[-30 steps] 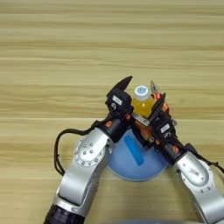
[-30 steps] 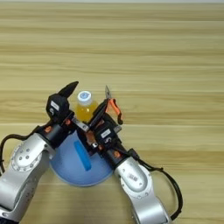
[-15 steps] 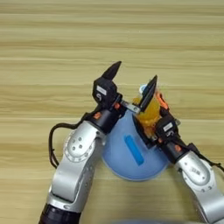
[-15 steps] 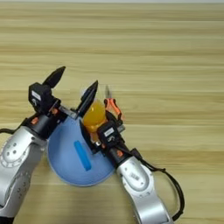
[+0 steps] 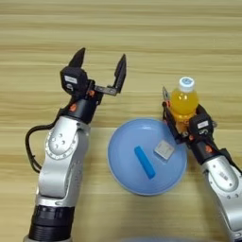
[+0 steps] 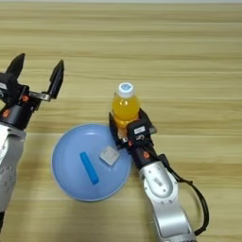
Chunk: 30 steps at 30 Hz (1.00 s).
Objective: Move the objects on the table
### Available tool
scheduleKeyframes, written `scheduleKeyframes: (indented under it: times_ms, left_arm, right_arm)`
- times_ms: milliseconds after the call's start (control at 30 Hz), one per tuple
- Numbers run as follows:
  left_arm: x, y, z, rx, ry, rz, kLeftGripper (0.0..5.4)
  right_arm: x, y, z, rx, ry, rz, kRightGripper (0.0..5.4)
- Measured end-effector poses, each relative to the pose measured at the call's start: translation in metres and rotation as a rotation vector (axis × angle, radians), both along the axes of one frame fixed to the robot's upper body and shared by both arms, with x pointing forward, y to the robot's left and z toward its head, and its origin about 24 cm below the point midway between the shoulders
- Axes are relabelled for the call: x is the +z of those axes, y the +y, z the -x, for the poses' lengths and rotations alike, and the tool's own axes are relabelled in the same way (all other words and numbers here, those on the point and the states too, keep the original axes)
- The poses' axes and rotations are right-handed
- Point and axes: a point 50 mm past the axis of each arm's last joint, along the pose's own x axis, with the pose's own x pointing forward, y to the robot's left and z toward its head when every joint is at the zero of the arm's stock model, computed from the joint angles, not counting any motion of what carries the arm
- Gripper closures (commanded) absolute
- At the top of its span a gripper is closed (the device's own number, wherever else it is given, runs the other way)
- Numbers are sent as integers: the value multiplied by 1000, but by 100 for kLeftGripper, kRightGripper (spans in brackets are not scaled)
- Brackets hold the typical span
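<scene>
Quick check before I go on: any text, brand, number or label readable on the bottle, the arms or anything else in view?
Nothing is readable.
Orange drink bottle, held in the right gripper: no label shows.
White patch on the left gripper: too blurred to read.
White patch on the right gripper: too blurred to read.
Blue plate, blue bar, grey block: no markings.

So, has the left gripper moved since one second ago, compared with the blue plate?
Yes. The left gripper has swung to the robot's left, away from the orange-drink bottle; it was beside it above the light-blue plate's far rim. Its fingers are open.
</scene>
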Motion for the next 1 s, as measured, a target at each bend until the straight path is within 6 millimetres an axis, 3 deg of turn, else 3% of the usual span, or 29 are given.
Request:
scheduleKeyframes:
  times_ms: [300, 600, 1000]
  left_arm:
    - [-14, 22, -14, 131, 29, -59, 0]
    - [-65, 44, -25, 249, 179, -86, 0]
    - [-76, 49, -27, 269, 193, -89, 0]
  right_arm:
    - [-4, -24, -6, -148, 16, 3, 193]
    - [-19, -51, -13, -308, 108, 26, 193]
    - [-33, -62, -17, -363, 183, 87, 193]
